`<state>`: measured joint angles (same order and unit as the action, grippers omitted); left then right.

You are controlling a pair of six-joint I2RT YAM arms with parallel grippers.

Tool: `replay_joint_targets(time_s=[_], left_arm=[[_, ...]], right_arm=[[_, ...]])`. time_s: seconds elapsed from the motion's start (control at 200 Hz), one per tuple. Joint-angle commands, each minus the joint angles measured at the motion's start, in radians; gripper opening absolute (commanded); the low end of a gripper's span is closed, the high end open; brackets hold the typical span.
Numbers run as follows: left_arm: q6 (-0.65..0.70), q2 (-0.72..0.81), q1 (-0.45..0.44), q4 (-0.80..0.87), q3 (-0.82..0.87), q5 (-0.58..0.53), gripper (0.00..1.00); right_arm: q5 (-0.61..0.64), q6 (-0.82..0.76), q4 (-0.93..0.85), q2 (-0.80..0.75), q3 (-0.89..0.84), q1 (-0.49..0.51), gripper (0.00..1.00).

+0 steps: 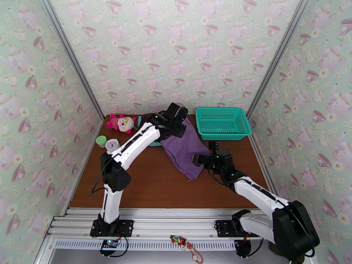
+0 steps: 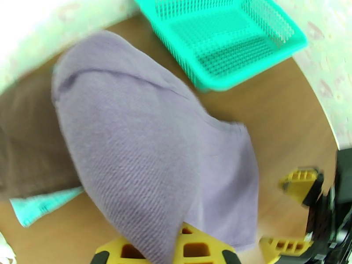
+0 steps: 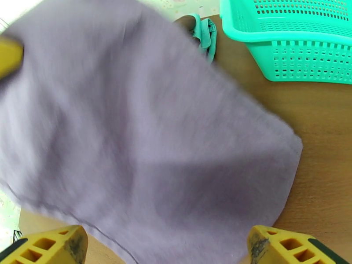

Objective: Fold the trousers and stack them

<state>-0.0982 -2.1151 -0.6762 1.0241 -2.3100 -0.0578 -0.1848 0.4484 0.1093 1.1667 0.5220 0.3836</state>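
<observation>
Trousers (image 1: 182, 148) lie folded on worktop (image 1: 149, 185) beside basket (image 1: 222, 122), far end raised. Left fingers (image 2: 198, 249) clamp that end, probably to draw the trousers onto the brown garment. Right fingers (image 3: 57, 249) stand wide apart at near corner, gripping nothing.

walls (image 1: 176, 49): teacup wallpaper | table (image 1: 149, 185): brown wood | light: even

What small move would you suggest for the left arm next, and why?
Probably lower the held end and let go: the left gripper is shut on the trousers, which already overlap the brown garment, and the right gripper is open.
</observation>
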Motion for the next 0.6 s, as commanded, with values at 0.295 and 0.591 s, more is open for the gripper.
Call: replay_joint_targets(time_s=[0.295, 0.591], left_arm=[[-0.028, -0.011, 0.231, -0.158, -0.093, 0.014, 0.00], [0.009, -0.244, 0.460, -0.337, -0.061, 0.126, 0.00]], right_arm=[[-0.015, -0.018, -0.016, 0.068, 0.014, -0.006, 1.00], [-0.104, -0.014, 0.023, 0.146, 0.033, -0.007, 0.99]])
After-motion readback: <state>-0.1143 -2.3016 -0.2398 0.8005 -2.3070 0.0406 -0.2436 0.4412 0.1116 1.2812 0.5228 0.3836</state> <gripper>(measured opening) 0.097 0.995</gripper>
